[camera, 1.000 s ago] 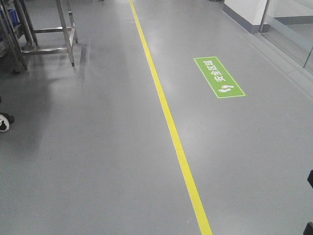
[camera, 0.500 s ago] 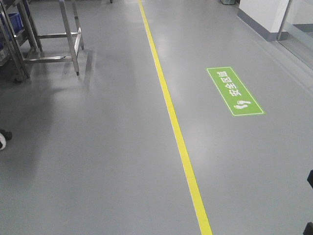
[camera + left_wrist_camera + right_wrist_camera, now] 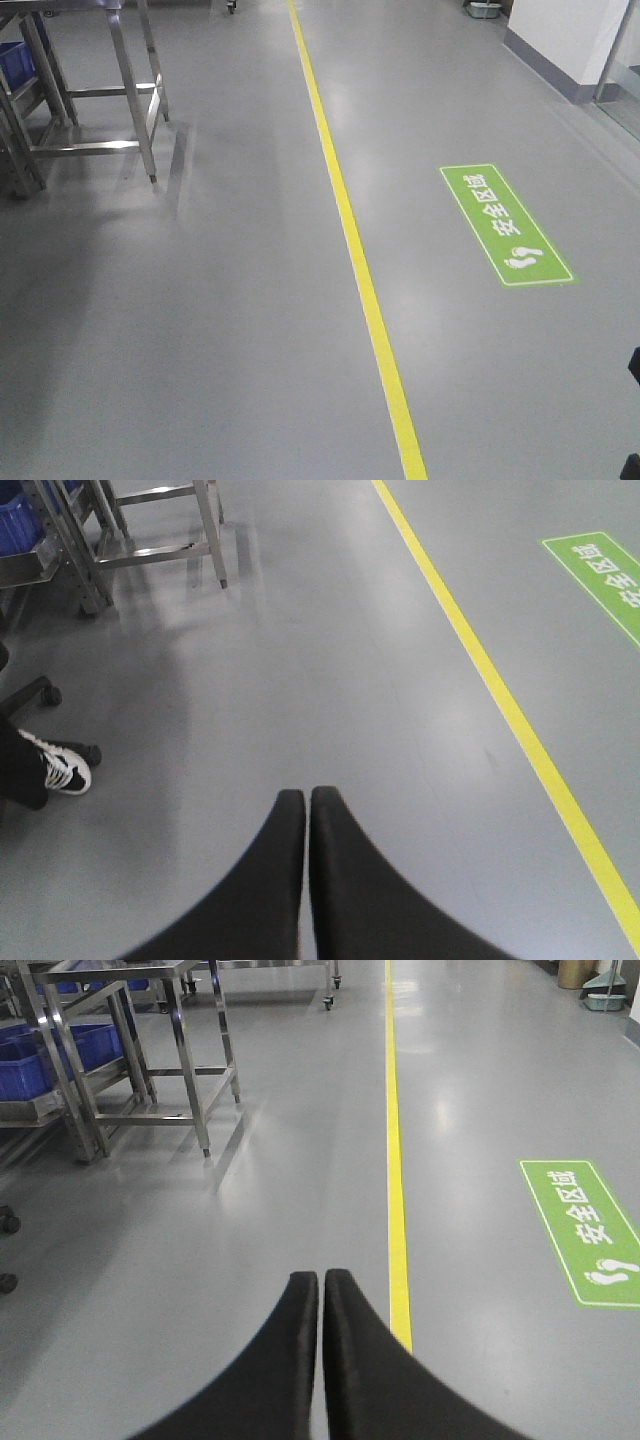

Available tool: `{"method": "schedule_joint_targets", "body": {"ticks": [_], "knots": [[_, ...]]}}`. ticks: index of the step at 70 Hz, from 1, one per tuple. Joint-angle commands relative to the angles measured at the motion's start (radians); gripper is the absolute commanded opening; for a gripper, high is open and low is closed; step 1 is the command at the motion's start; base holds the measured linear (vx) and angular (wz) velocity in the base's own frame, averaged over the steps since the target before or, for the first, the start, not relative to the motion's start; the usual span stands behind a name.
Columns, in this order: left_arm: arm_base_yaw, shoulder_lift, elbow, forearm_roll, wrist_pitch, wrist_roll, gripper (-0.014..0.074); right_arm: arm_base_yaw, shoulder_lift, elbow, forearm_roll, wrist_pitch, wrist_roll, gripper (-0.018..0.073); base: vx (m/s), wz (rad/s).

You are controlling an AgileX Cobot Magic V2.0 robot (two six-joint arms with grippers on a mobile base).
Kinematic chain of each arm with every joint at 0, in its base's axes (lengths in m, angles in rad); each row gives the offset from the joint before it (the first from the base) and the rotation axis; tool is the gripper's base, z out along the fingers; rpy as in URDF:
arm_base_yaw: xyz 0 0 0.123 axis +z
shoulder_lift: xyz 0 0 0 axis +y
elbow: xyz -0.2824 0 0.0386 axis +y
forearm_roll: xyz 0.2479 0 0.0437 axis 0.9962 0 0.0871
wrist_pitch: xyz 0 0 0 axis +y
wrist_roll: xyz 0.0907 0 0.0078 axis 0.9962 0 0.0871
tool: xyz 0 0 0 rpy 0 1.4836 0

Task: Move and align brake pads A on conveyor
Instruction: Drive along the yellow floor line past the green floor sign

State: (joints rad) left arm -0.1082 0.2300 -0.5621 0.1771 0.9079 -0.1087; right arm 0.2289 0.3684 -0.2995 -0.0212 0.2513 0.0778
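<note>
The brake pads A and the conveyor are out of view in every frame. My left gripper (image 3: 307, 794) is shut and empty, its black fingers together above the bare grey floor. My right gripper (image 3: 320, 1277) is shut and empty too, held above the floor just left of a yellow floor line (image 3: 397, 1210). Neither gripper touches anything.
The yellow line (image 3: 350, 240) runs along the grey floor. A green floor sign (image 3: 505, 225) lies right of it. Steel table frames (image 3: 120, 90) stand at the far left, with blue bins (image 3: 25, 1055) under them. A person's shoe (image 3: 62, 770) and a chair castor (image 3: 45, 692) are at the left.
The view has moved: the green sign and the steel frame have slid down and toward me in the front view, and the wheel at the left edge has left the frame.
</note>
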Motion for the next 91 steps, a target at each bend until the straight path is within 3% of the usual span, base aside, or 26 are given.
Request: {"method": "schedule_joint_targets", "body": {"ticks": [1, 91], "knots": [[-0.007, 0.014, -0.029, 0.007, -0.069, -0.009, -0.0006, -0.002, 0.007, -0.029, -0.008, -0.074, -0.007, -0.0001, 0.52, 0.01], [-0.007, 0.014, -0.029, 0.007, -0.069, -0.009, -0.0006, -0.002, 0.007, -0.029, -0.008, -0.074, -0.007, -0.0001, 0.53, 0.03]]}}
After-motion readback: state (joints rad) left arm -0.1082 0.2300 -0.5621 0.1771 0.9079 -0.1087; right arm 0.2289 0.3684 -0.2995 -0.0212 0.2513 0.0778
